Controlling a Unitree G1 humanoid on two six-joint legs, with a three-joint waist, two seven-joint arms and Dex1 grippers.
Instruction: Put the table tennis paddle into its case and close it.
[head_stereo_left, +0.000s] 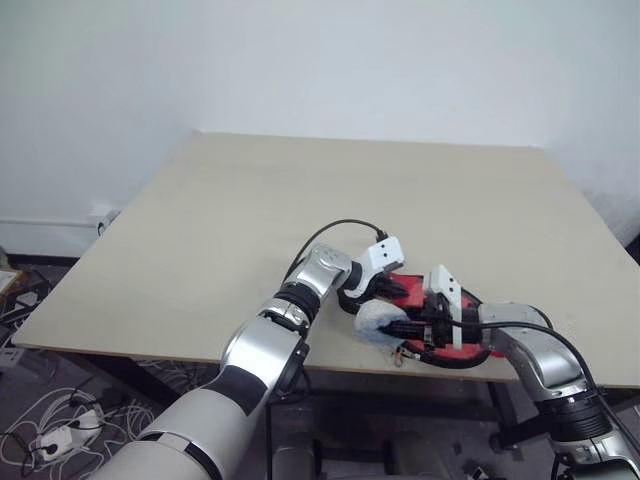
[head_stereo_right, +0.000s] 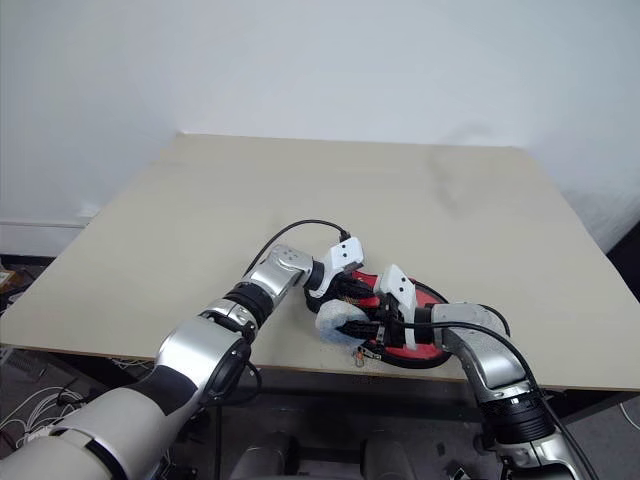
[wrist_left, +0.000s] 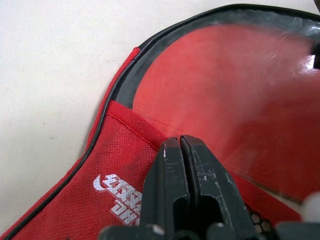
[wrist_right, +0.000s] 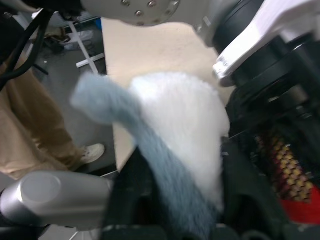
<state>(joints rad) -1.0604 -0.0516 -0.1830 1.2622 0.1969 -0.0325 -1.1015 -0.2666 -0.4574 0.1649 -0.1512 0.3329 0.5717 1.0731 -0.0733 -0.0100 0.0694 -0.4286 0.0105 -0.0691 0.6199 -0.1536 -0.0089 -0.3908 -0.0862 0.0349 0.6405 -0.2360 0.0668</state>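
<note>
Left gripper (wrist_left: 182, 150): fingers pressed together, tips down on the case where the red fabric meets the clear panel; it seems to be pinning the case flat, and whether any fabric is pinched between the tips I cannot tell.

Right gripper (head_stereo_left: 405, 330): black fingers part-way apart with the white-grey soft lump (head_stereo_left: 380, 322) lying between them in the wrist view; whether they are clamped on it or just loosening around it I cannot tell.

Case (wrist_left: 125, 165): lies flat at the near edge of the table (head_stereo_left: 250, 220), between the two grippers, red side with the clear panel facing up, black zipper rim running round it.

Table tennis paddle (wrist_left: 225, 100): a round red blade shows through the clear panel, so it appears to be inside the case already; the handle is hidden.

Soft lump: fluffy, white with a grey-blue side, sitting just beside the narrow end of the case, near the table's edge.

Person: tan trousers and a light shoe stand by the table in the right wrist view.

Progress: insertion looks done. Left to do: get the lump clear of the opening, find the zipper pull and run it round the rim. How much of the zipper is closed cannot be told.
</note>
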